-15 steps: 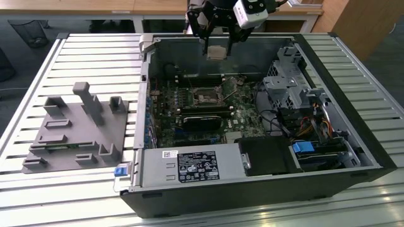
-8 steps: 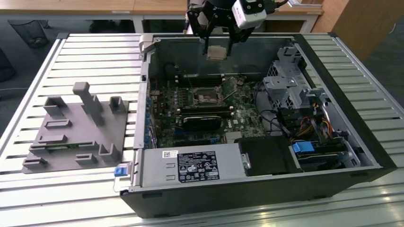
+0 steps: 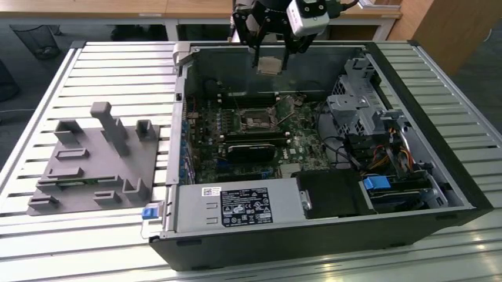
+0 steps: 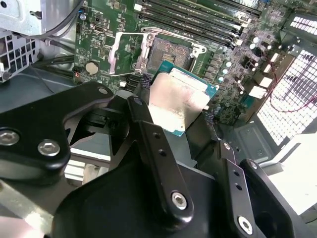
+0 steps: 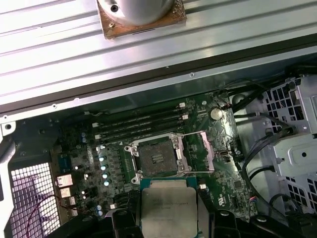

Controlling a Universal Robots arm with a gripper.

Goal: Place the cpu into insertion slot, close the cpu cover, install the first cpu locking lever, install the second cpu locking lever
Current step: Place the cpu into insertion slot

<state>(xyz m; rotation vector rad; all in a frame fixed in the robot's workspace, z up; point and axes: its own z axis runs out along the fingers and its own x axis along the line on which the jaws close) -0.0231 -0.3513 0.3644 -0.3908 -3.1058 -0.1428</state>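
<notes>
Above open case [image 3: 439, 194], well clear of board [image 5: 223, 186]: tool [image 3: 269, 61] pinching cpu [image 4: 181, 99] by opposite edges, held flat to match insertion slot [image 5: 156, 157], which lies bare; cpu cover [image 4: 118, 57] stands open, giving access.

My exterior view looks steeply down from high up and some way off at the open computer case [image 3: 314, 241] lying on the slatted tabletop [image 3: 110, 64]. My first wrist view looks down on the circuit board [image 5: 223, 173] from farther back. My second wrist view sits close behind the pincer [image 4: 177, 101], facing the board at a slant. All three views share the insertion slot [image 3: 255, 121] and the cpu [image 3: 269, 64].
</notes>
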